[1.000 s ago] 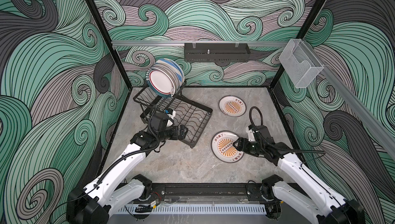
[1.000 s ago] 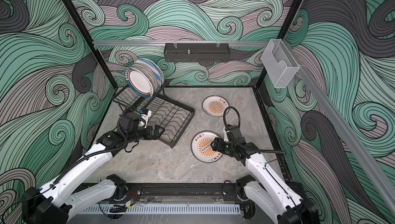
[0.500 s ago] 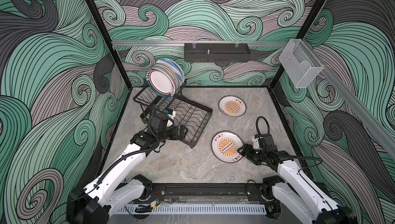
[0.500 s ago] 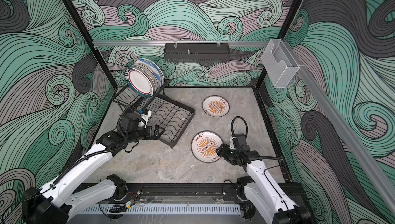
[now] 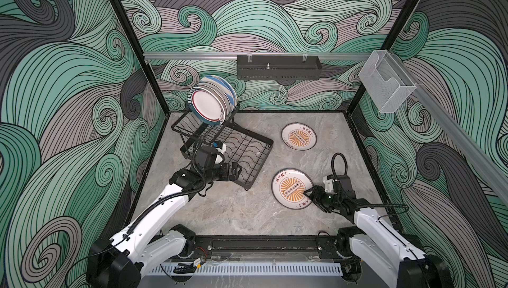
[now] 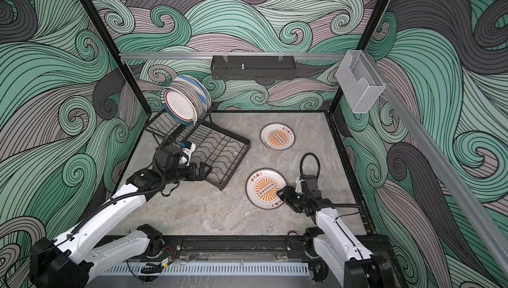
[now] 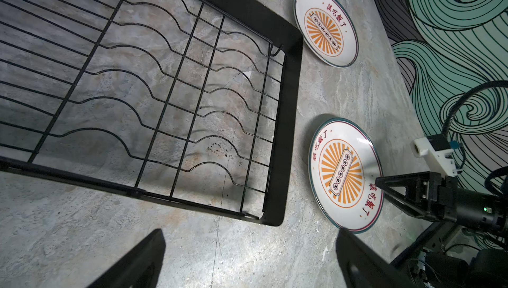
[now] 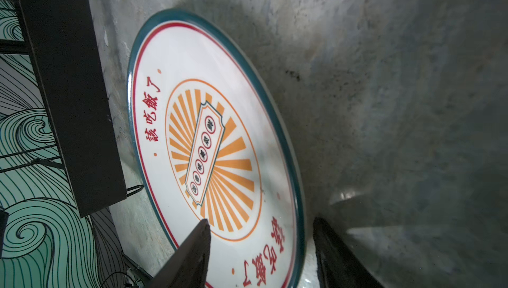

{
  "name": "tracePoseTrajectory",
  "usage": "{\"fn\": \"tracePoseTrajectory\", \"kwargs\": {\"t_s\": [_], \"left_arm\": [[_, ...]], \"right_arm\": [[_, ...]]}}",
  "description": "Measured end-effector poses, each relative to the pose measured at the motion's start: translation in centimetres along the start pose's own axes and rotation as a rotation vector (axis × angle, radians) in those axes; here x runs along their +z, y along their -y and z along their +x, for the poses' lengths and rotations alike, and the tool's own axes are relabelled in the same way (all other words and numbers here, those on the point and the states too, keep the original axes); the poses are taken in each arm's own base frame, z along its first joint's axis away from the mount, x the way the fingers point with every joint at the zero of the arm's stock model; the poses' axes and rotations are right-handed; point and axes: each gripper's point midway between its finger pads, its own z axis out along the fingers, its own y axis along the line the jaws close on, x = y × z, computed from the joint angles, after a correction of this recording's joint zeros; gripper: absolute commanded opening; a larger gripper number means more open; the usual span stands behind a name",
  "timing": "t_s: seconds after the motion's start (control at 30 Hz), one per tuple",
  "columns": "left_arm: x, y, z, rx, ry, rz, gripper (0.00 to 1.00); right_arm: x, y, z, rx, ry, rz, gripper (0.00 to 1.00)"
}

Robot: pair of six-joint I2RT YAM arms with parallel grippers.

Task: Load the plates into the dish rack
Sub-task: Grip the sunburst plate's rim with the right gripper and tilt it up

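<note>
**A:** Where are the plates?

**B:** A stack (image 5: 210,102) stands on edge in the raised tier of the rack (image 5: 260,165), far left. Two sunburst plates lie flat on the surface (image 5: 233,212), not yet loaded. The far plate (image 5: 298,137) is just right of the rack. The near plate (image 5: 288,190) is right of centre.

**A:** Which step is this?

**B:** Picking up the near plate. The right claw (image 8: 261,220) straddles its right rim. One finger sits over the painted face and the other is outside the edge, low by the surface. The jaws are partly apart with a gap at the rim, so nothing is gripped.

**A:** And the left claw?

**B:** The left claw (image 7: 250,234) hangs wide and empty, at the rack's near edge.

**A:** What does the next move call for?

**B:** Probably pinching the rim firmly, then tipping the plate up off the surface. A glazed rim could slip from a shallow grip. The plate then needs carrying left and lowering on edge into a free wavy slot.
</note>
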Motion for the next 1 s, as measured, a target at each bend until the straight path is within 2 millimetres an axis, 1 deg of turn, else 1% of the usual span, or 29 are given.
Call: {"fn": "tracePoseTrajectory", "kwargs": {"t_s": [0.03,0.17,0.23,0.53,0.57,0.7,0.77,0.83,0.9,0.93,1.0], "left_arm": [[0.0,0.0,0.0,0.000,0.000,0.000,0.99],[0.0,0.0,0.0,0.000,0.000,0.000,0.99],[0.0,0.0,0.0,0.000,-0.001,-0.001,0.99],[0.2,-0.1,0.2,-0.002,-0.009,-0.005,0.99],[0.2,-0.2,0.1,-0.004,-0.008,-0.006,0.99],[0.1,-0.7,-0.1,-0.033,-0.003,-0.014,0.99],[0.0,-0.8,-0.2,-0.051,-0.002,-0.012,0.98],[0.0,-1.1,-0.4,-0.075,0.001,-0.011,0.99],[0.0,-1.4,-0.4,-0.103,0.002,-0.007,0.99],[0.0,-1.6,-0.4,-0.119,0.001,-0.006,0.99],[0.2,-2.3,0.0,-0.159,-0.007,-0.005,0.99]], "right_arm": [[0.1,-0.1,-0.1,0.001,0.002,-0.009,0.62],[0.5,-0.4,-0.6,0.011,0.007,-0.028,0.55],[0.7,-0.4,-0.7,0.011,0.010,-0.030,0.47],[1.0,0.4,-0.6,0.028,0.006,-0.013,0.21],[1.0,0.5,-0.6,0.029,0.006,-0.011,0.19],[1.1,0.7,-0.6,0.032,0.003,-0.006,0.16],[1.0,0.6,-0.5,0.027,0.000,-0.011,0.09],[0.9,-0.2,-0.7,0.012,-0.003,-0.044,0.05],[0.3,-1.8,-1.5,-0.029,0.018,-0.094,0.02],[0.1,-2.2,-1.8,-0.049,0.028,-0.099,0.02],[-0.2,-2.3,-2.0,-0.069,0.030,-0.091,0.00]]}}
